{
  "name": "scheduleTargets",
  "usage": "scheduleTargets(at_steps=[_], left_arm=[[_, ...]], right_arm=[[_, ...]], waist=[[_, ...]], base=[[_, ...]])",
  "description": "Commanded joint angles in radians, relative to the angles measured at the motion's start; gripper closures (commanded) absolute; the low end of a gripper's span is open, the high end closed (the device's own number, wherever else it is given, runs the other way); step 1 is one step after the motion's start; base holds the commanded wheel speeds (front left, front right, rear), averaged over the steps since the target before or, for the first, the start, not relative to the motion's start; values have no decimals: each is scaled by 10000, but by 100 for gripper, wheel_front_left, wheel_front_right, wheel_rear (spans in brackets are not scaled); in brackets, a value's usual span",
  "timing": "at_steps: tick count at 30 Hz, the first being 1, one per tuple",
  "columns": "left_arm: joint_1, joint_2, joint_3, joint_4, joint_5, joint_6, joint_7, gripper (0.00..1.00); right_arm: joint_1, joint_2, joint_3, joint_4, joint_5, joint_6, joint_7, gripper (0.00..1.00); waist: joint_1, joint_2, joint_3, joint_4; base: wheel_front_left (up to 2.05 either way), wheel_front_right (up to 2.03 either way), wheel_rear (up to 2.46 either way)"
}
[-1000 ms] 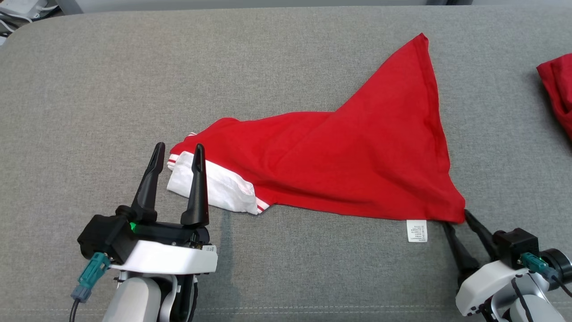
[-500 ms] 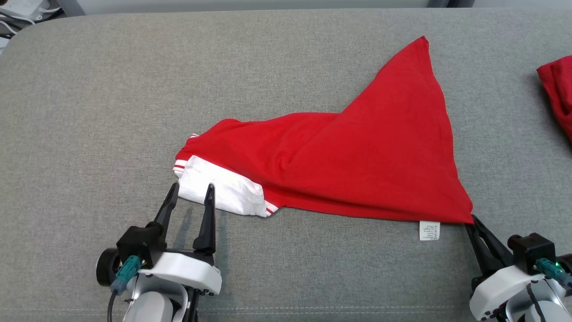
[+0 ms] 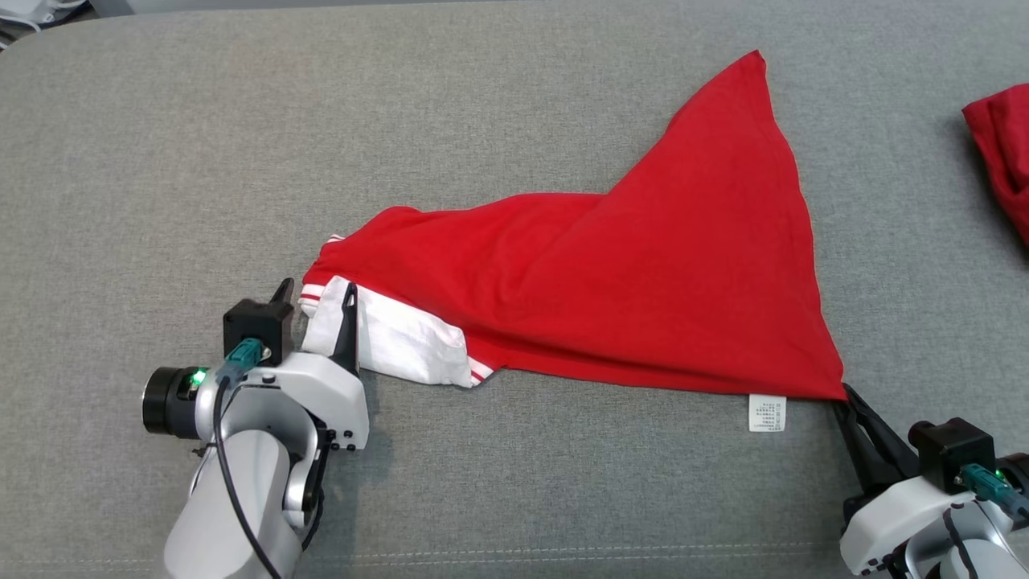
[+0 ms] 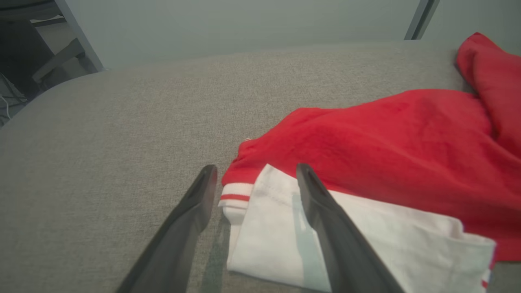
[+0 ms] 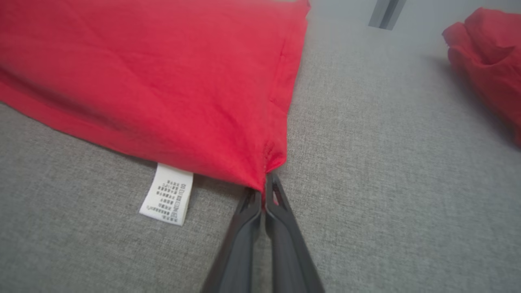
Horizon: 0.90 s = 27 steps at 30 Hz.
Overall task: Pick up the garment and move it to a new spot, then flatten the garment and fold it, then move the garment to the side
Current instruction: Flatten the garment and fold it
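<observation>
The garment [image 3: 627,281] is a red shirt with a white sleeve [image 3: 394,342], spread in a rough triangle on the grey cushion [image 3: 241,145]. At its near right corner, beside a white care label [image 3: 765,412], my right gripper [image 3: 842,396] is shut on the fabric; the right wrist view shows the corner pinched between the fingertips [image 5: 264,188]. My left gripper [image 3: 315,293] stands open at the left end, one finger over the white sleeve and one beside the striped cuff [image 4: 234,195]. The left wrist view shows the gripper [image 4: 254,173] straddling the sleeve's edge [image 4: 276,228].
A second red cloth [image 3: 1001,169] lies bunched at the right edge of the cushion, also seen in the right wrist view as a red cloth [image 5: 484,57]. Bare grey cushion stretches to the left and behind the garment. Cables [image 3: 24,12] show past the far left corner.
My right gripper closed on the garment's near right corner. My left arm drew back, then moved forward until its open fingers straddle the white sleeve.
</observation>
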Motion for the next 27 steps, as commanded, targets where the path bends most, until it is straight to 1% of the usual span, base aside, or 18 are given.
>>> scheduleTargets(at_steps=[1, 2, 6, 10, 11, 13, 14, 15, 19, 22, 24, 26, 27], left_arm=[[-464, 248, 213, -146, 191, 156, 76, 0], [-524, 259, 186, -89, 230, 212, 182, 0], [-636, 227, 91, 66, 181, 210, 524, 0], [-683, 236, 12, 158, 168, 206, 602, 0], [-692, 232, -19, 173, 163, 188, 613, 35], [-701, 239, -80, 213, 154, 143, 646, 78], [-695, 248, -97, 240, 144, 128, 657, 98], [-691, 274, -130, 280, 155, 109, 678, 100], [-674, 304, -212, 410, 99, 0, 670, 100], [-649, 303, -217, 417, 38, -36, 441, 100], [-603, 314, -133, 268, -39, -18, 98, 100], [-544, 338, 130, -54, -283, -22, -382, 100], [-465, 382, 495, -492, -693, -170, -852, 100]], right_arm=[[-63, -180, 175, -240, -32, -13, 5, 100], [-90, -187, 186, -240, -20, -13, 5, 100], [-169, -204, 234, -217, 23, -13, -1, 100], [-208, -198, 269, -197, 72, -13, -9, 100], [-209, -203, 265, -192, 80, -13, -11, 100], [-206, -205, 256, -184, 94, -13, -15, 100], [-206, -207, 258, -182, 97, -13, -17, 100], [-211, -209, 261, -186, 100, -13, -18, 100], [-217, -222, 245, -207, 108, -13, -23, 100], [-205, -233, 245, -215, 121, -13, -23, 100], [-212, -224, 254, -251, 213, -13, -20, 100], [-259, -204, 219, -400, 540, -13, -23, 100], [-389, -284, 61, -650, 943, -13, -26, 100]], waist=[[0, 0, 25, -40], [0, 0, 39, -63], [0, 0, 60, -128], [0, 0, 55, -164], [0, 0, 50, -162], [0, 0, 31, -165], [0, 0, 20, -168], [0, 0, 11, -172], [0, 0, -21, -165], [0, 0, -61, -146], [0, 0, -126, -138], [0, 0, -205, -142], [0, 0, -351, -155]], base=[[0, 0, 0], [0, 0, 0], [0, 0, 0], [0, 0, 0], [0, 0, 0], [0, 0, 0], [0, 0, 0], [0, 0, 0], [0, 0, 0], [0, 0, 0], [0, 0, 0], [0, 0, 0], [0, 0, 0]])
